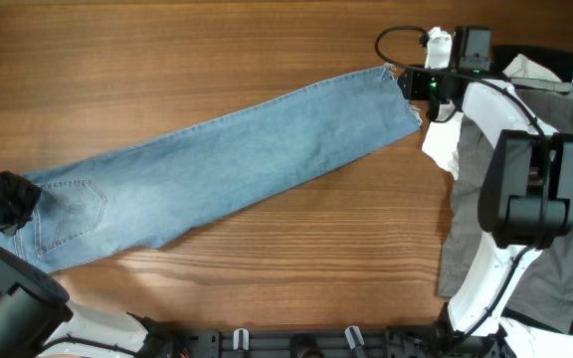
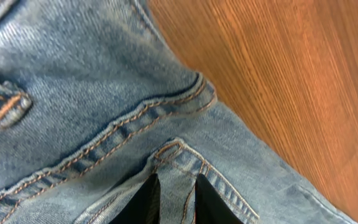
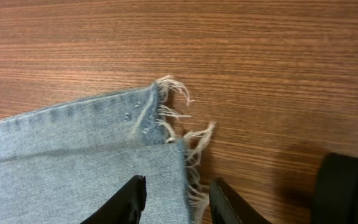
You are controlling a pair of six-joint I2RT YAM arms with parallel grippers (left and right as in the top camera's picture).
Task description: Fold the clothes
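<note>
The light-blue jeans [image 1: 227, 159] lie flat and folded lengthwise, slanting from the waist at the lower left to the frayed hem at the upper right. My left gripper [image 1: 16, 204] is at the waist end. In the left wrist view its fingers [image 2: 178, 200] are nearly shut just above the stitched denim [image 2: 92, 93]. My right gripper [image 1: 418, 88] is at the hem end. In the right wrist view its fingers [image 3: 179, 198] are apart and straddle the frayed hem corner [image 3: 185, 127] of the jeans [image 3: 73, 162], low over the table.
A pile of grey trousers [image 1: 461, 239] and a white garment [image 1: 441, 147] lies at the right edge, under and behind the right arm. The wooden table [image 1: 167, 60] shows bare above and below the jeans.
</note>
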